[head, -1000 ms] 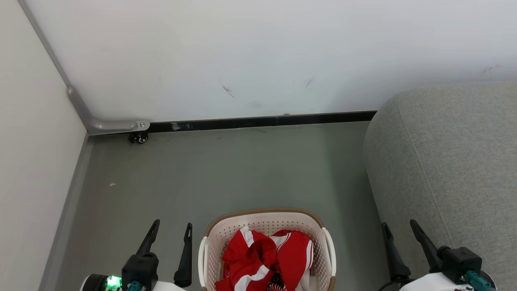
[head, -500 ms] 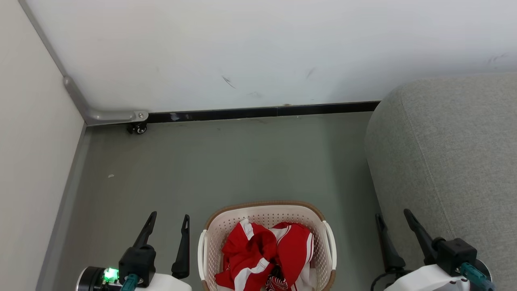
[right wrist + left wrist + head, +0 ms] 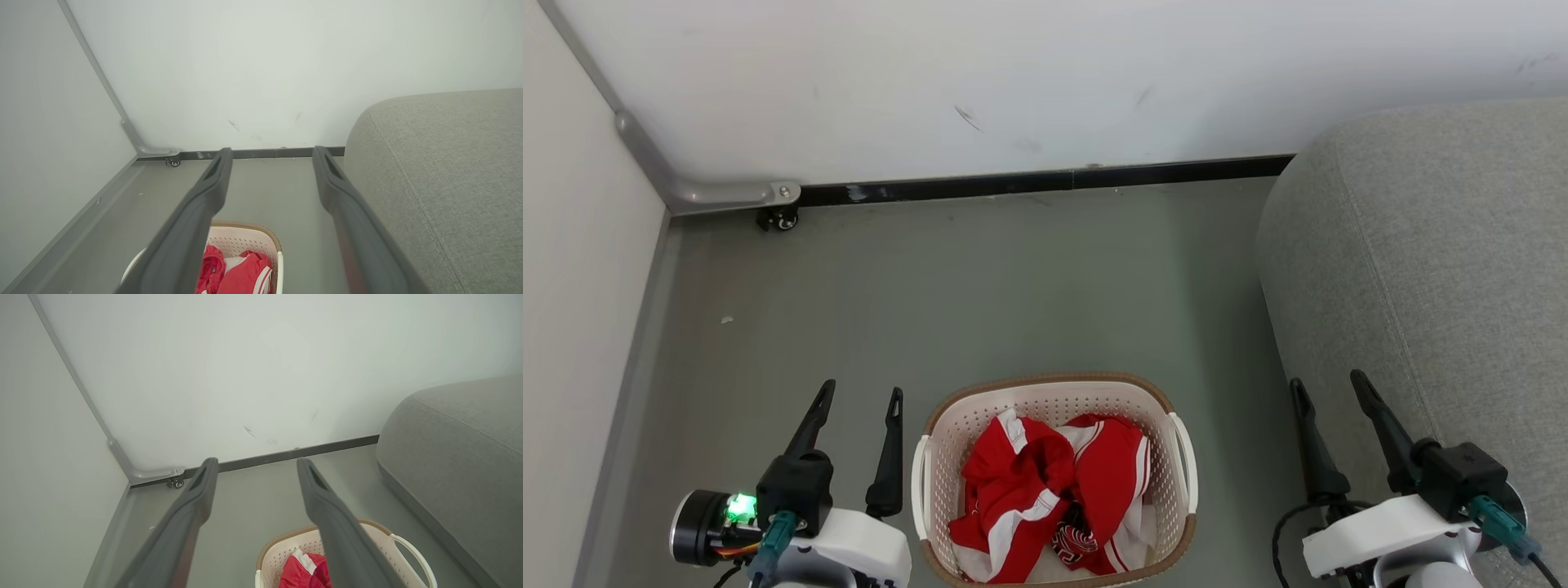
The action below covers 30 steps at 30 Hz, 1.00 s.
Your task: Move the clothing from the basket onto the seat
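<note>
Tilting lower, camera shows more basket, clothing unmoved inside, left hand, right hand both apart

No text can be read: the dark, white-edged lettering on the red clothing in the basket is crumpled and too small to make out.

Head view: from above, facing steeply down, basket between left gripper and right gripper | Left wrist view: low, looking along its fingers at the wall | Right wrist view: same heading, seat close beside its outer finger | Shared: basket, seat, wall.
</note>
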### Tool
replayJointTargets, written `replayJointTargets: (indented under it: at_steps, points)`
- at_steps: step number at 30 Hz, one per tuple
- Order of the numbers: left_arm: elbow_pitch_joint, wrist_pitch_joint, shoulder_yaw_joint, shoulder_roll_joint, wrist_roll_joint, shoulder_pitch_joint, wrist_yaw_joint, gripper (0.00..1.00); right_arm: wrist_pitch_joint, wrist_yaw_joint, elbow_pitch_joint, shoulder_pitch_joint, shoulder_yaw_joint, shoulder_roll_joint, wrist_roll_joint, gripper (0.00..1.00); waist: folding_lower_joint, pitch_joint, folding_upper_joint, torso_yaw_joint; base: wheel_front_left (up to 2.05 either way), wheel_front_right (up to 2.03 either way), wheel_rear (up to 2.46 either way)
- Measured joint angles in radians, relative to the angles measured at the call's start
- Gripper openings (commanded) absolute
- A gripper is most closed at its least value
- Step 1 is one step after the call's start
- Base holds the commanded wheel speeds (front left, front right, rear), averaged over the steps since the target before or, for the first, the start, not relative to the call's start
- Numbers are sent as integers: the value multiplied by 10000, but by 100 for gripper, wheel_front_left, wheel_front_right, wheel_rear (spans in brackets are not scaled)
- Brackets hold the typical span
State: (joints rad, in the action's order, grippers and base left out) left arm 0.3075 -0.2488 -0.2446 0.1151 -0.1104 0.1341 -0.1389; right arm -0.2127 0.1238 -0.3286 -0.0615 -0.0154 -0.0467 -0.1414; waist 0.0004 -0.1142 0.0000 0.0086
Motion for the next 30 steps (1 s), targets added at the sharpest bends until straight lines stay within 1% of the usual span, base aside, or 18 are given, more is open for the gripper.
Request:
replayJointTargets:
  at_steps: [8,13,17,20,22,30]
  points:
    - [322,-38,-318,75,197,446,368,100,-33,0,265,-87,194,0,2,100,0,-634,0,-133,0,0,0]
    - [593,-38,-466,61,267,812,512,100,-77,0,552,-370,642,-4,29,100,0,-1107,0,-225,0,0,0]
    - [892,-38,-583,-8,326,1105,527,100,-157,0,805,-564,924,-29,31,100,0,-1521,0,-308,0,0,0]
    - [1053,-38,-627,-50,326,1335,619,100,-161,0,1007,-717,974,-29,52,100,-1,-1841,0,-376,0,0,0]
    - [1216,-38,-792,-77,378,1556,788,100,-163,0,1097,-845,976,-25,58,100,0,-2156,0,-449,0,0,0]
    - [1737,-38,-1124,-217,690,1900,911,100,-259,2,1429,-1097,878,-21,58,100,-1,-2953,0,-661,0,0,0]
